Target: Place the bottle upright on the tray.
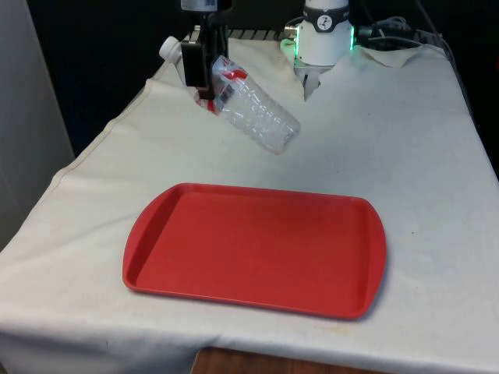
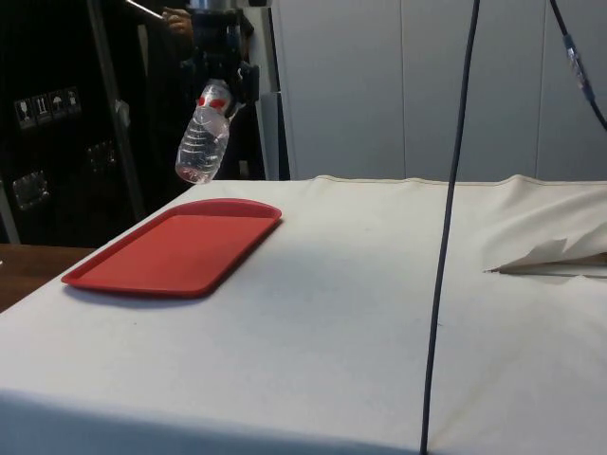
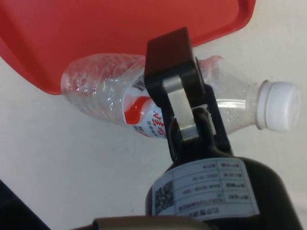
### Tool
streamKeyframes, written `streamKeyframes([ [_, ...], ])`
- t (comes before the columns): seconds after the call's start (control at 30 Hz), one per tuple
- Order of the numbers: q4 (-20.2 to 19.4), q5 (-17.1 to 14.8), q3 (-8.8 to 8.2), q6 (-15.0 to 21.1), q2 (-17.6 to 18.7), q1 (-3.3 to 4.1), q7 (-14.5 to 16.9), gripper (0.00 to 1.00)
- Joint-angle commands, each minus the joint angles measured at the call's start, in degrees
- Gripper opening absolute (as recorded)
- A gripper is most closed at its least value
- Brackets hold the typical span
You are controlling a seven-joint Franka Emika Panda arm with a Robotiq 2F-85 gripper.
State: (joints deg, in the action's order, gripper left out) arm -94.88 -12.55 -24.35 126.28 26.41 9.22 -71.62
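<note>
A clear plastic bottle (image 1: 253,113) with a red-and-white label and a white cap hangs in the air, tilted, its cap end up towards the front view's left. My black gripper (image 1: 204,72) is shut on the bottle near its label and shoulder. In the side view the bottle (image 2: 204,142) hangs high above the far end of the red tray (image 2: 180,251), base pointing down. The wrist view has one finger (image 3: 172,86) across the bottle (image 3: 105,96), with the white cap (image 3: 280,106) to one side. The red tray (image 1: 156,265) lies flat and bare near the table's front edge.
White cloth (image 1: 421,156) covers the table on all sides of the tray. A black cable (image 2: 453,227) hangs down through the side view, close to that camera. The cloth is rumpled into a fold (image 2: 560,256) at the side view's right.
</note>
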Motion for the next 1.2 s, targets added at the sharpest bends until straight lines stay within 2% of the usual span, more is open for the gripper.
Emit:
streamKeyframes([
  [0.0, 0.5, 0.7, -0.29, 0.3, 0.4, 0.4, -1.1, 0.12],
  [0.17, 1.9, 2.8, 0.17, 0.3, 1.3, 0.46, -3.1, 0.12],
  [0.2, 1.7, 2.6, 0.52, 0.0, 1.0, 0.06, -2.3, 0.12],
  [0.23, 2.2, 3.2, 0.23, 0.3, 1.5, 0.46, -3.4, 0.12],
  [0.47, 4.4, 6.1, 0.57, 0.2, 3.0, 0.57, -6.0, 0.12],
  [0.5, 4.0, 5.6, 0.92, 0.0, 2.6, 0.17, -5.0, 0.12],
  [0.53, 4.8, 6.5, 0.63, 0.1, 3.3, 0.57, -6.4, 0.12],
  [0.57, 5.0, 6.9, 0.69, 0.1, 3.4, 0.63, -6.6, 0.12],
  [0.77, 7.0, 9.5, 0.92, -0.1, 4.8, 0.74, -8.8, 0.12],
  [0.8, 6.6, 9.1, 1.26, -0.1, 4.5, 0.34, -7.8, 0.12],
  [0.83, 7.3, 9.9, 0.92, -0.1, 5.0, 0.74, -9.1, 0.12],
  [1.1, 9.4, 12.0, 1.49, -0.1, 6.5, 0.92, -10.7, 0.12],
  [1.13, 9.2, 11.9, 1.66, -0.2, 6.3, 0.63, -10.0, 0.12],
  [1.17, 9.7, 12.0, 1.66, -0.1, 6.7, 0.86, -10.7, 0.12],
])
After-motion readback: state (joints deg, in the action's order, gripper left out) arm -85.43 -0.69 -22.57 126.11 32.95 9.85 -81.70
